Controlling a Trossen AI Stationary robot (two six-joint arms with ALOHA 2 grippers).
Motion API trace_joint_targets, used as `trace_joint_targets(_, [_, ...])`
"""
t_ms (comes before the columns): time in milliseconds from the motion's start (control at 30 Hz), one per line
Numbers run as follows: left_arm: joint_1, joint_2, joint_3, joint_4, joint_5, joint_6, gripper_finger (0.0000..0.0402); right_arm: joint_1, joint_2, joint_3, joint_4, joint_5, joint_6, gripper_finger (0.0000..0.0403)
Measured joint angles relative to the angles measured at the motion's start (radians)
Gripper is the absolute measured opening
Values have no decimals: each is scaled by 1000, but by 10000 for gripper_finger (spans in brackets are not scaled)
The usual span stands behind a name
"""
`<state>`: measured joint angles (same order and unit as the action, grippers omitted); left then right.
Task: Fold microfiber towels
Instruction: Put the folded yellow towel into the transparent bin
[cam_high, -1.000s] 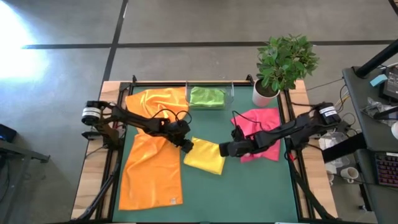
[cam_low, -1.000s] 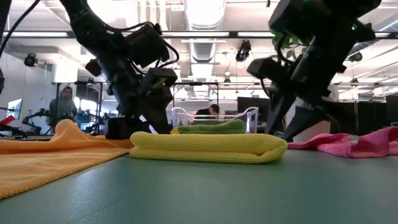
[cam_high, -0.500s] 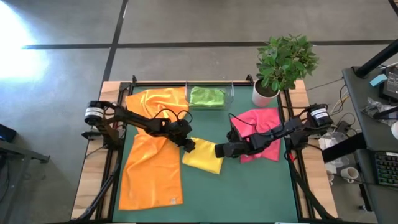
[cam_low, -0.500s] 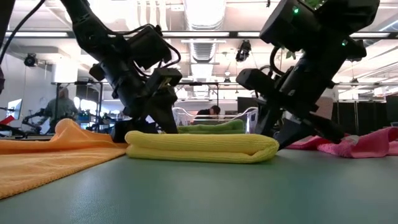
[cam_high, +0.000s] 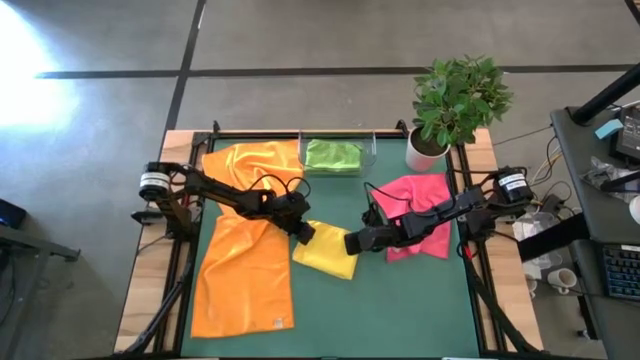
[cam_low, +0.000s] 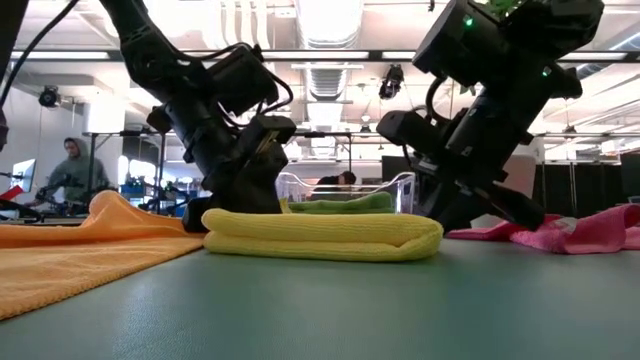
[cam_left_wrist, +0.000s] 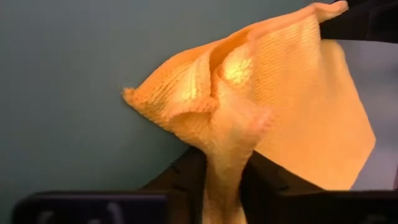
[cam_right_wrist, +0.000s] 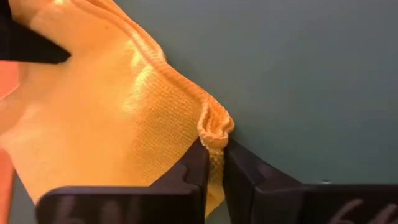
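— Item one, the yellow towel (cam_high: 327, 251): where is it?

— Folded, flat on the green mat (cam_high: 400, 310), near the middle of the table, between my two arms. In the low view it reads as a thick doubled pad (cam_low: 322, 232).

— Your left gripper (cam_high: 305, 233)?

— Down at the towel's far left corner, fingers clamped on a bunched pinch of the yellow cloth; my left wrist view shows the fabric (cam_left_wrist: 249, 118) puckered between them.

— Right gripper (cam_high: 352, 243)?

— At the towel's right edge, fingers pressed together on a small fold of its hem (cam_right_wrist: 214, 134). Both grippers sit low on the mat.

— Item two, orange?

— One orange towel (cam_high: 245, 275) lies spread open along the left side of the mat, under my left arm. A second orange towel (cam_high: 250, 160) lies at the far left corner; the two overlap.

— Item three, pink?

— The hot pink towel (cam_high: 425, 200) lies loosely rumpled on the right side, partly under my right arm.

— Item four, green?

— The lime green towel (cam_high: 333, 155), folded, rests in the clear tray (cam_high: 371, 157) at the far edge of the table.

— Other entries?

— A potted plant (cam_high: 455, 100) in a white pot stands at the far right corner. A person (cam_low: 72, 165) shows in the room beyond.
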<state>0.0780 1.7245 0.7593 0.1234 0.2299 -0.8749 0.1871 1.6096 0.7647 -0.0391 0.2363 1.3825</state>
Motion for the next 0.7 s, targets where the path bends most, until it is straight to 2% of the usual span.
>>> trace_joint_targets(167, [-1, -1, 0, 1, 5, 0, 7, 0, -10, 0, -2, 8, -44, 10])
trace_joint_targets(500, [-2, -30, 25, 2, 12, -8, 12, 2, -66, 0, -6, 19, -144, 9])
trace_joint_targets(700, [-2, -80, 51, 2, 3, -2, 12, 2, -137, 0, -7, 80, -226, 9])
